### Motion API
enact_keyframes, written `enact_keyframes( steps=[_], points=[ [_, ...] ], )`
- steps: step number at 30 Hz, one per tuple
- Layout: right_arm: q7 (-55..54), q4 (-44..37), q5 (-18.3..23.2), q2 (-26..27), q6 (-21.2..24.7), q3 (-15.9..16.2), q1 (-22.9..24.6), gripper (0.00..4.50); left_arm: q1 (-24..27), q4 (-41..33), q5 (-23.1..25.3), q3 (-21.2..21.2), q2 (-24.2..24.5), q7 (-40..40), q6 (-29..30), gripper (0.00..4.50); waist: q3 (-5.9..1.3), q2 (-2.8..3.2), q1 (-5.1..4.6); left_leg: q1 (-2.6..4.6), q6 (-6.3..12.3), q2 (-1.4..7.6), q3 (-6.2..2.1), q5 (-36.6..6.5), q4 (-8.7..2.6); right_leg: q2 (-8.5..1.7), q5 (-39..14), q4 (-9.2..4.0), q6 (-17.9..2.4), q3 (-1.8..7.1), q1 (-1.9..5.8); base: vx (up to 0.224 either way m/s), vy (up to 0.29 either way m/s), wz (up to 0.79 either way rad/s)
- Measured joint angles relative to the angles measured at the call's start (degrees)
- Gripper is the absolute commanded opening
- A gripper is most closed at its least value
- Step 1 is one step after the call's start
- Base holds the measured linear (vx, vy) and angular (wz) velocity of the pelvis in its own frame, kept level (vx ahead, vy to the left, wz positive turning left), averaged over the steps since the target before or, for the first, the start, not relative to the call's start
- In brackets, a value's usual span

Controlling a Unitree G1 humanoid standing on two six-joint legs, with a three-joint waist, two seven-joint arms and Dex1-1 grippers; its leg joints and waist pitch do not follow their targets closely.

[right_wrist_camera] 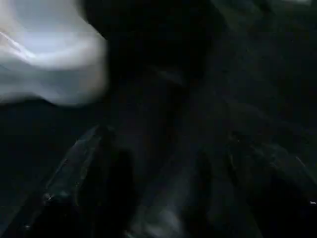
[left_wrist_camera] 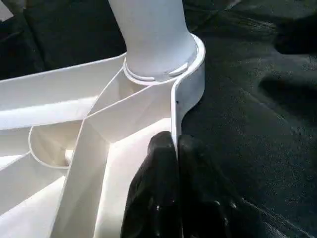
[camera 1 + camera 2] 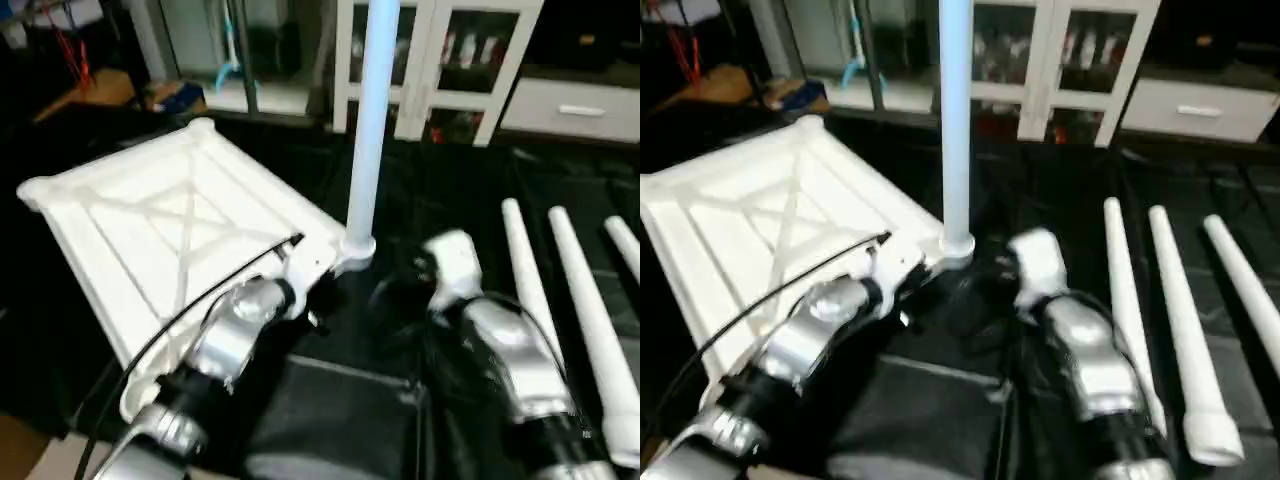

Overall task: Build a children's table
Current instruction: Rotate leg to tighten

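Left gripper (image 2: 174,163) clamped on top's (image 3: 150,230) rim beside upright leg (image 3: 368,120) at centre (socketed), right gripper (image 3: 415,275) state unclear, three legs (image 3: 590,320) lying at right.

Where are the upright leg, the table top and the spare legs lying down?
upright leg (image 3: 371,120), left eye view, mid shaft.
table top (image 3: 120,215), left eye view, ribbed underside.
spare legs (image 3: 1128,300), right eye view, shaft of the nearest one.

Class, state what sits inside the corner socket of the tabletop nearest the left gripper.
One upright leg stands in that socket of the tabletop. Its threaded end is hidden inside.
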Motion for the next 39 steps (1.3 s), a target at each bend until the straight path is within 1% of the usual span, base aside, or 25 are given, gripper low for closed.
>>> enact_keyframes(
  steps=[2,4,5,6,8,9,10,13,15,16,17,20,21,24,25,26,27,29,30,31,32,34,35,37,39],
  points=[
    [-1.6,-0.5,0.0,0.5,2.4,0.0,0.0,3.92,-0.6,2.2,-0.9,2.4,-2.9,1.3,-2.0,0.00,0.19,0.25,0.04,-0.21,0.02,0.01,-0.05,0.0,0.01,0.00,0.0,-0.01,0.0,-0.05,-0.08,0.000,0.000,0.00],
    [-1.5,-1.7,0.0,1.4,3.7,0.7,0.2,3.92,-0.9,2.6,-2.8,3.2,-5.1,1.9,-2.7,0.00,0.28,0.27,0.17,-0.72,0.05,0.03,-0.05,0.0,0.07,0.00,0.0,0.01,0.0,-0.05,-0.44,0.000,0.000,0.00],
    [-1.3,-2.7,0.1,1.9,4.0,1.2,0.3,3.99,-1.0,2.6,-4.2,3.9,-6.1,1.8,-3.2,0.44,0.29,0.26,0.22,-0.94,0.18,0.05,-0.05,0.1,0.14,0.00,0.3,0.04,-0.4,-0.06,-0.66,0.000,0.000,0.00],
    [-1.0,-3.6,0.1,2.7,4.4,1.9,0.4,3.99,-2.0,2.4,-5.9,4.3,-7.0,1.7,-4.4,0.54,0.30,0.24,0.39,-1.12,0.36,0.16,-0.08,0.2,0.35,0.02,0.3,0.11,-0.4,-0.14,-0.73,0.000,0.000,0.00],
    [-0.8,-4.7,0.1,3.4,4.7,3.1,0.3,3.99,-4.5,0.6,-7.3,4.7,-7.9,1.8,-5.5,0.49,0.28,0.24,0.74,-1.16,0.66,0.17,-0.03,0.4,0.45,0.02,0.3,0.03,-0.3,-0.13,-0.72,0.000,0.000,0.00],
    [-0.6,-5.0,0.2,3.7,4.7,3.5,0.3,3.99,-5.2,-0.2,-7.4,5.2,-7.9,1.9,-6.0,0.49,0.27,0.23,0.96,-1.15,0.72,0.16,0.01,0.3,0.46,0.01,0.3,0.01,-0.3,-0.11,-0.71,0.000,0.000,0.00],
    [-0.6,-5.0,0.1,3.9,4.7,3.6,0.3,3.99,-5.8,-0.4,-7.4,5.9,-7.9,2.1,-6.2,0.99,0.27,0.22,0.96,-1.14,0.76,0.16,0.04,0.3,0.47,0.01,0.3,0.00,-0.3,-0.08,-0.70,0.000,0.000,0.00],
    [-0.6,-4.9,0.0,4.0,4.7,3.6,0.2,3.99,-5.2,-1.0,-7.7,7.4,-6.8,2.7,-6.3,0.90,0.36,0.08,1.00,-1.11,0.76,0.16,0.08,0.3,0.47,0.00,0.3,0.03,-0.3,-0.06,-0.72,0.000,0.000,0.00],
    [-0.6,-4.9,0.0,4.2,4.7,3.6,0.2,3.99,-3.9,-2.0,-7.7,8.7,-5.6,3.3,-6.3,0.97,0.40,0.01,1.02,-1.08,0.73,0.18,0.08,0.3,0.47,0.01,0.3,0.06,-0.3,-0.07,-0.71,0.000,0.000,0.00],
    [-0.6,-4.9,0.1,4.3,4.7,3.6,0.2,3.99,-3.6,-2.6,-7.7,9.2,-5.0,3.3,-6.1,1.18,0.41,0.00,1.09,-1.08,0.72,0.18,0.08,0.3,0.47,0.01,0.3,0.07,-0.3,-0.07,-0.70,0.000,0.000,0.00],
    [-0.4,-5.1,0.1,4.5,4.7,3.8,0.2,3.99,-2.6,-4.9,-7.8,9.3,-3.3,2.6,-5.1,1.39,0.41,0.00,1.07,-1.08,0.68,0.18,0.08,0.3,0.47,0.01,0.3,0.08,-0.3,-0.07,-0.71,0.000,0.000,0.00],
    [0.2,-6.7,0.2,4.4,4.7,4.2,0.5,3.99,1.7,-14.4,-9.3,9.7,3.9,-2.6,-0.8,1.32,0.41,-0.01,0.90,-0.91,0.39,0.21,0.07,0.2,0.46,0.02,0.3,0.16,-0.3,-0.07,-0.67,0.000,0.000,0.00],
    [0.4,-7.5,0.2,4.3,4.6,4.3,0.7,3.99,5.2,-20.3,-10.7,10.1,8.7,-6.7,1.8,1.32,0.41,-0.01,0.74,-0.83,0.37,0.23,0.06,0.2,0.42,0.04,0.3,0.18,-0.3,-0.07,-0.67,0.000,0.000,0.00],
    [0.4,-7.6,0.2,3.8,4.6,3.7,0.7,3.99,11.8,-28.7,-13.4,12.1,16.7,-14.1,7.8,1.32,0.42,-0.07,1.18,-0.82,0.32,0.23,0.09,0.2,0.41,0.05,0.2,0.28,-0.2,-0.05,-0.69,0.000,0.000,0.00],
    [0.6,-7.8,0.3,4.3,4.5,3.9,0.6,3.99,15.2,-32.6,-15.0,12.6,20.0,-16.6,9.8,1.32,0.42,-0.09,1.18,-0.81,0.31,0.24,0.10,0.2,0.40,0.05,0.2,0.29,-0.2,-0.04,-0.70,0.000,0.000,0.00],
    [0.9,-8.3,0.3,4.6,4.5,4.0,0.8,3.99,19.8,-37.1,-17.1,13.8,24.7,-19.7,12.2,1.32,0.44,-0.14,1.02,-0.77,0.29,0.24,0.10,0.1,0.39,0.06,0.2,0.33,-0.2,-0.03,-0.69,0.000,0.000,0.00],
    [1.0,-8.3,0.3,4.3,4.4,3.8,1.1,3.99,21.5,-38.9,-18.2,14.8,26.7,-21.2,13.7,1.32,0.45,-0.16,1.17,-0.75,0.27,0.23,0.10,0.1,0.39,0.06,0.2,0.35,-0.2,-0.03,-0.67,0.000,0.000,0.00],
    [1.2,-8.3,0.3,4.4,4.4,3.9,1.1,3.99,25.5,-43.2,-19.9,18.7,30.8,-23.6,16.6,1.32,0.48,-0.24,1.42,-0.70,0.22,0.23,0.10,0.2,0.39,0.06,0.2,0.38,-0.2,0.01,-0.60,0.000,0.000,0.00],
    [1.3,-8.3,0.3,4.5,4.4,3.9,1.1,3.99,25.7,-43.7,-20.2,19.9,31.2,-24.0,17.2,1.32,0.49,-0.23,1.62,-0.65,0.22,0.18,0.10,0.2,0.38,0.06,0.1,0.38,-0.1,0.11,-0.51,0.000,0.000,0.00],
    [1.4,-8.4,0.3,4.9,4.4,4.3,1.0,3.99,27.2,-45.7,-20.7,21.7,32.1,-24.3,18.4,1.32,0.48,-0.33,1.44,-0.62,0.22,0.17,0.18,0.2,0.33,0.11,0.0,0.42,0.2,0.34,-0.51,0.000,0.000,0.00],
    [1.5,-8.8,0.4,5.0,4.4,4.9,1.3,3.99,29.9,-48.3,-21.2,24.4,33.9,-25.1,19.7,1.32,0.46,-0.54,1.18,-0.50,0.21,0.13,0.23,0.2,0.29,0.15,0.0,0.47,0.2,0.53,-0.49,0.000,0.000,0.00],
    [1.6,-8.9,0.4,4.9,4.5,5.1,1.7,3.99,32.5,-49.9,-21.4,28.3,35.6,-25.8,21.6,1.32,0.47,-0.78,1.06,-0.45,0.20,0.06,0.18,0.2,0.28,0.18,-0.1,0.50,0.3,0.65,-0.51,0.000,0.000,0.00],
    [1.6,-8.8,0.3,5.1,4.5,5.2,1.7,3.99,34.6,-50.3,-21.6,31.0,36.8,-26.1,22.8,1.32,0.43,-0.95,0.97,-0.44,0.20,0.04,0.18,0.2,0.28,0.24,-0.1,0.50,0.3,0.79,-0.57,0.000,0.000,0.00],
    [1.7,-8.8,0.3,5.1,4.5,5.2,1.8,3.99,36.7,-50.1,-21.7,33.4,38.9,-26.1,23.9,1.32,0.35,-1.10,0.95,-0.42,0.19,0.00,0.15,0.2,0.30,0.28,-0.1,0.49,0.3,0.88,-0.58,0.000,0.000,0.00],
    [1.9,-8.8,0.3,5.2,4.5,5.3,1.8,3.99,36.8,-48.6,-20.6,34.4,39.2,-24.4,23.6,1.32,0.29,-1.19,1.07,-0.39,0.19,-0.10,0.15,0.2,0.30,0.30,-0.1,0.48,0.3,1.07,-0.62,0.000,0.000,0.00]
  ],
)
